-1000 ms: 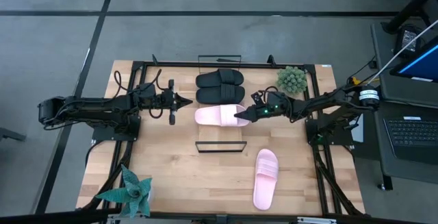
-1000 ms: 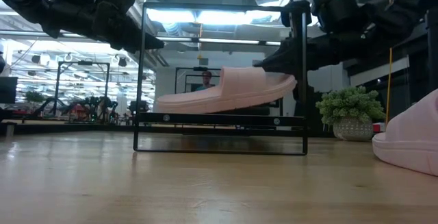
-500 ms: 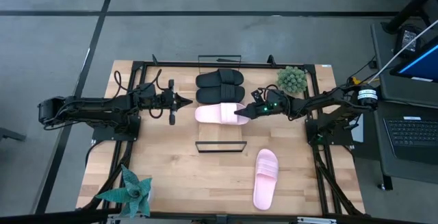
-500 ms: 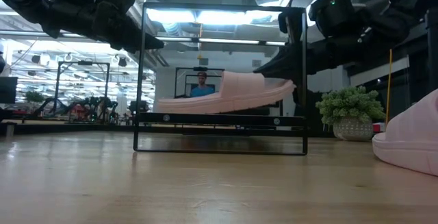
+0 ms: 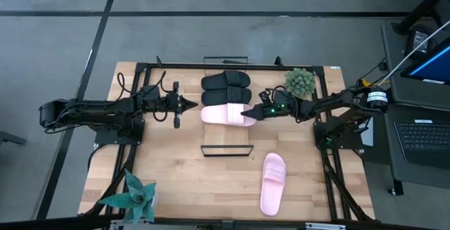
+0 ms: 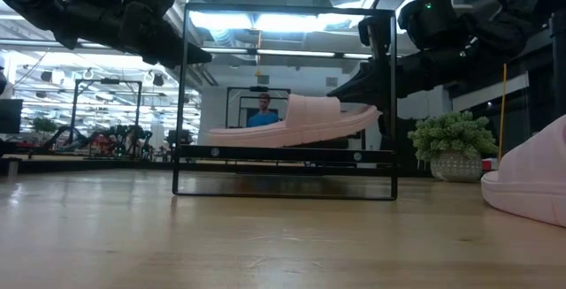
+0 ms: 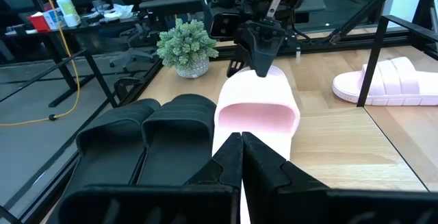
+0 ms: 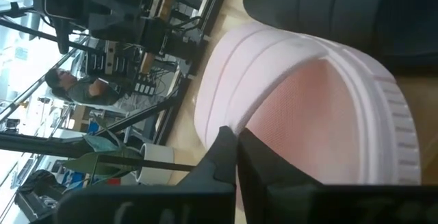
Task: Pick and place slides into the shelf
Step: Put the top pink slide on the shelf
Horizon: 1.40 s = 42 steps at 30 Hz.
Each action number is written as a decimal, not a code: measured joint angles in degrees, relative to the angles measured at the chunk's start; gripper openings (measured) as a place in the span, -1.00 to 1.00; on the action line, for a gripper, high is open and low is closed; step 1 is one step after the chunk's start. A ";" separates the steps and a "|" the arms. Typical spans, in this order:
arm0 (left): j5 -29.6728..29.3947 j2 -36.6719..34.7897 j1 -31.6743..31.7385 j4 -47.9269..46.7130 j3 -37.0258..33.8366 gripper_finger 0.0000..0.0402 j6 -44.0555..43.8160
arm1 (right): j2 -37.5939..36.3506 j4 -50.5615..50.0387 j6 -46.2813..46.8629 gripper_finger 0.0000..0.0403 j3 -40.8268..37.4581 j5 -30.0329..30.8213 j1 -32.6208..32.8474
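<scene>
One pink slide [image 5: 225,115] is held by my right gripper [image 5: 248,115] over the shelf [image 5: 226,135], just on the near side of the two black slides [image 5: 226,88], which lie sole-down side by side on the shelf's far part. In the low view this pink slide [image 6: 292,125] is tilted, its right end higher. The second pink slide [image 5: 273,182] lies sole-down on the table, near right. My left gripper [image 5: 191,104] hovers shut to the left of the slides, touching nothing. My right gripper pinches the pink slide at its right end, by the strap's edge [image 7: 263,73], between its two fingers. The fingers [image 7: 262,49] come slanting down from the table's right, along the slide. The slide tilts, its held end [image 6: 371,112] higher; whether the low end touches the shelf I cannot tell.
Thin black wire rails stand at the shelf's near end [image 5: 226,149] and far end [image 5: 225,60]. A potted green plant [image 5: 301,81] sits by the far right, another plant [image 5: 133,195] at the near left corner. Bare tabletop lies at near centre.
My right gripper has carried the pink slide a little toward the table's far edge, closer to the black slides, and the slide now sits slightly flatter. The gripper stays shut on it.
</scene>
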 joint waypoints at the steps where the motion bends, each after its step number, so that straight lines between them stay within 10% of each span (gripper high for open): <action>1: 0.00 0.00 0.00 0.00 0.00 -1.00 0.00 | 0.00 0.00 0.00 -0.99 -0.01 0.03 0.00; 42: 0.00 0.00 0.00 -0.02 0.00 -1.00 -0.02 | 0.00 -3.15 -3.18 -0.99 -0.04 0.26 0.63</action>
